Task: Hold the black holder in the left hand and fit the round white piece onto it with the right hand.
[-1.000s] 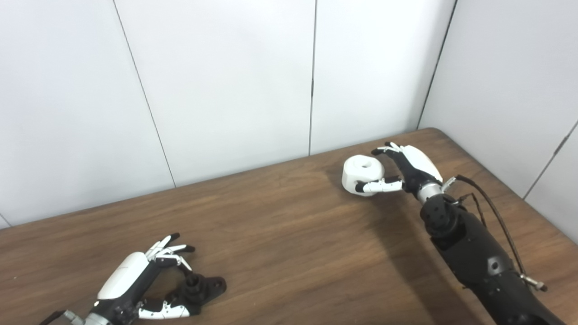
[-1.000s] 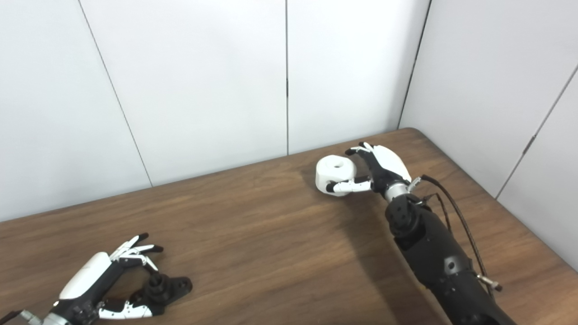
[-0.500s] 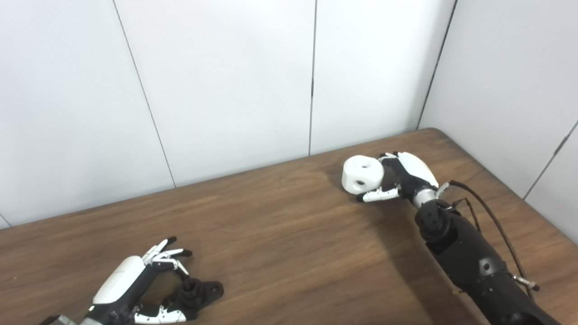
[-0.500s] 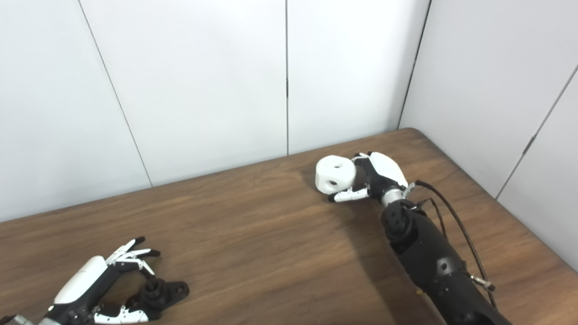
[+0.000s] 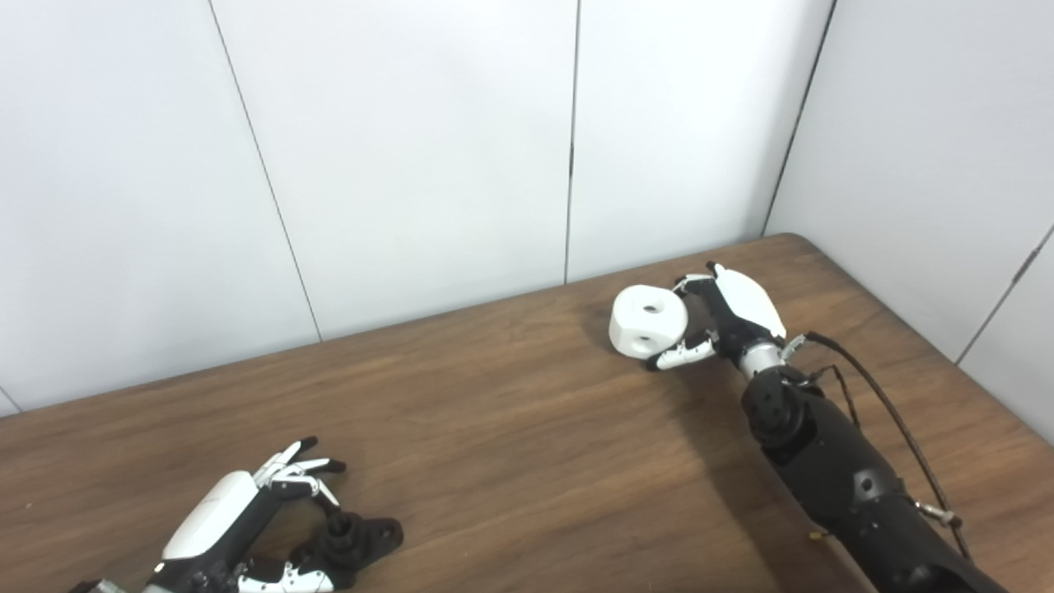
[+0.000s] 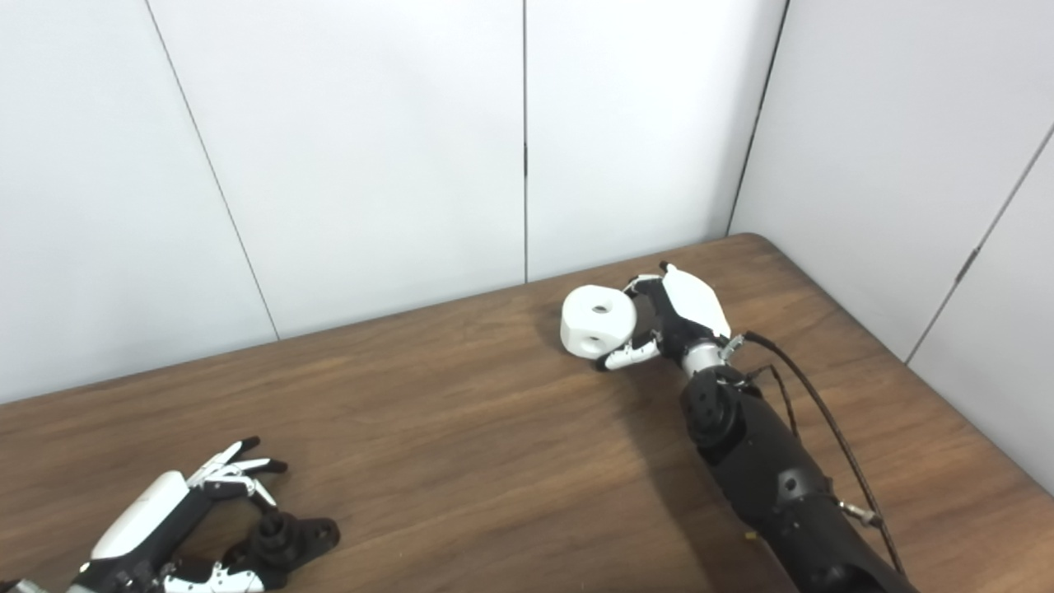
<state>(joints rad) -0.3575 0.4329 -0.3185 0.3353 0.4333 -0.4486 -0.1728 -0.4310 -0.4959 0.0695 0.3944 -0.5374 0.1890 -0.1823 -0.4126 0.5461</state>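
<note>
The round white piece (image 5: pixel 648 321) is at the back right of the wooden table (image 5: pixel 510 428), tilted so its holes face me. My right hand (image 5: pixel 723 317) is shut on it from the right side, thumb under it and fingers behind. The black holder (image 5: pixel 352 539) lies flat at the front left, its short post pointing up. My left hand (image 5: pixel 239 535) sits around the holder with fingers spread above it and thumb below, holding it between index finger and thumb. The same holder (image 6: pixel 284 539) and white piece (image 6: pixel 597 321) show in the right eye view.
White wall panels (image 5: pixel 412 148) close off the back and right side of the table. The table's rounded far right corner (image 5: pixel 790 240) is just behind my right hand. A black cable (image 5: pixel 881 403) runs along my right forearm.
My right hand closed on the white piece, tipped it and carried it slightly left. My left hand and the black holder slid a little toward the front left edge.
</note>
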